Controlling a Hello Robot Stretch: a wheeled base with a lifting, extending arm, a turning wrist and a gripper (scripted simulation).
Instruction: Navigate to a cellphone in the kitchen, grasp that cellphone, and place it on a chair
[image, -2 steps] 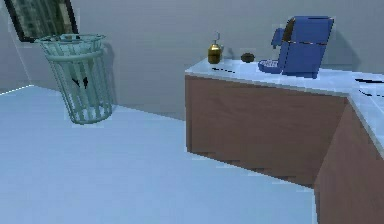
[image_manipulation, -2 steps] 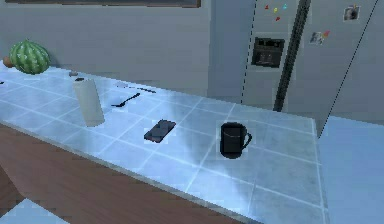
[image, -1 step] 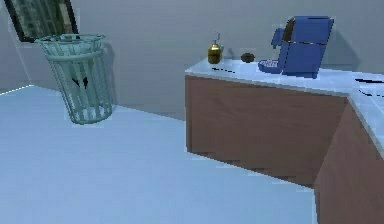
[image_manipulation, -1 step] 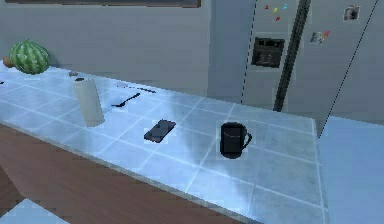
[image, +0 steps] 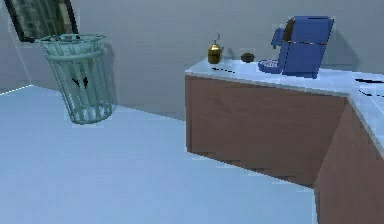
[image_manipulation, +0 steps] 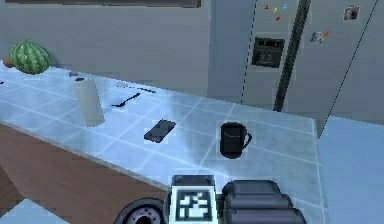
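1. Trouble, to my eye, starts with the cellphone (image_manipulation: 159, 130) itself. It lies flat and dark on the table (image_manipulation: 60, 125), about midway back from the near edge, between the paper towel roll (image_manipulation: 90, 101) and the black mug (image_manipulation: 234, 139). So thin a thing gives little to catch, and a reach that comes in low or skewed could shove it along the tiles instead of lifting it.
2. The mug stands near the cellphone, toward the arm side view's right. The arm (image_manipulation: 262, 200) sits at the bottom edge, roughly in line with the mug, so a straight reach outward could clip the mug and tip or slide it.
3. The paper towel roll is tall, upright and looks light. A sweep toward the arm side view's left might topple it onto the cellphone.
4. The jaws are mostly cut off beside the marker square (image_manipulation: 195, 203). I cannot tell how they stand or whether they have hold of anything, so a grasp judged from here may miss.
5. Ahead, the table turns a corner near the coffee machine (image: 303, 47). Driving forward to line up could bump the base against it.
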